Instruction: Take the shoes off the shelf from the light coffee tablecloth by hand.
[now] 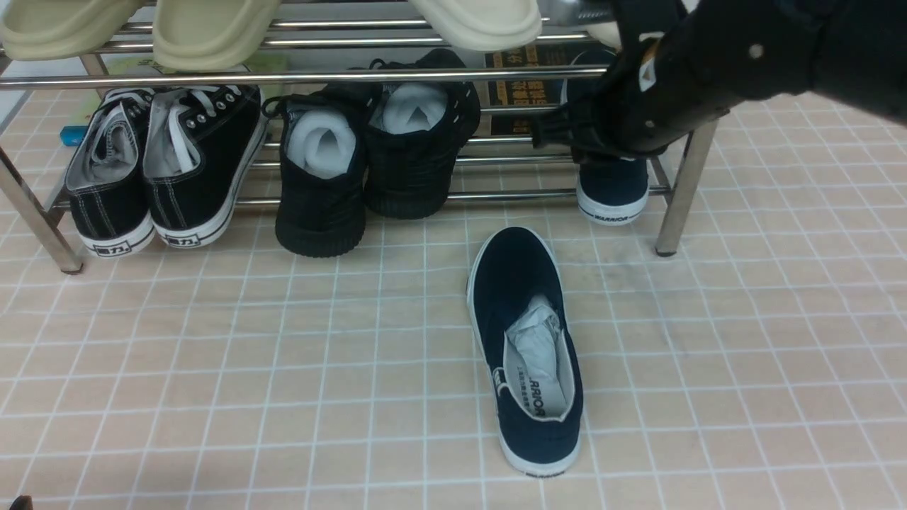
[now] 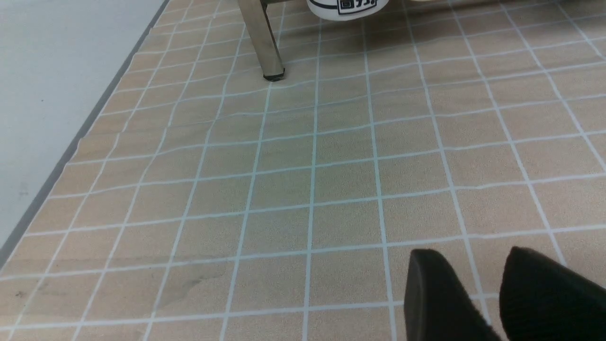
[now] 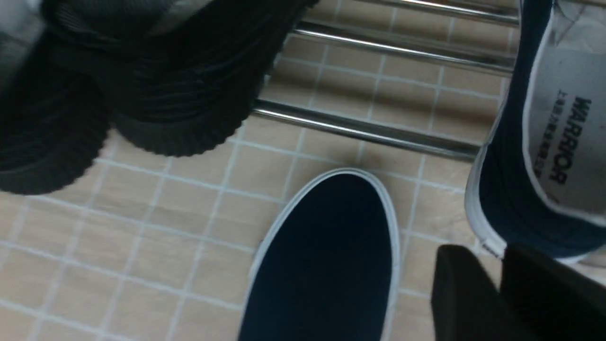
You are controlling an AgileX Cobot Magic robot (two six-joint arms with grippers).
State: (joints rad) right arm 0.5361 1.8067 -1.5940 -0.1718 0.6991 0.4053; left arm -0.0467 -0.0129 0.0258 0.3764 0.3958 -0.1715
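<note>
One navy-blue slip-on shoe [image 1: 524,354] lies on the light coffee tablecloth [image 1: 283,368] in front of the shelf [image 1: 305,76], toe toward the rack, with paper stuffing inside. Its partner [image 1: 613,191] stands on the lower tier at the right end, heel outward, half hidden by my right arm. In the right wrist view my right gripper [image 3: 490,255] hangs just off that shoe's heel [image 3: 521,189], narrowly open, with the white sole edge showing between its fingers. The floor shoe's toe [image 3: 326,255] is beside it. My left gripper [image 2: 476,258] hovers open over bare cloth.
Black lace-up sneakers [image 1: 163,170] and chunky all-black shoes [image 1: 368,163] fill the lower tier to the left. Cream slippers [image 1: 212,28] sit on the upper tier. A chrome post [image 1: 684,191] stands right of the shelved navy shoe. The shelf's left leg [image 2: 262,38] shows ahead of my left gripper.
</note>
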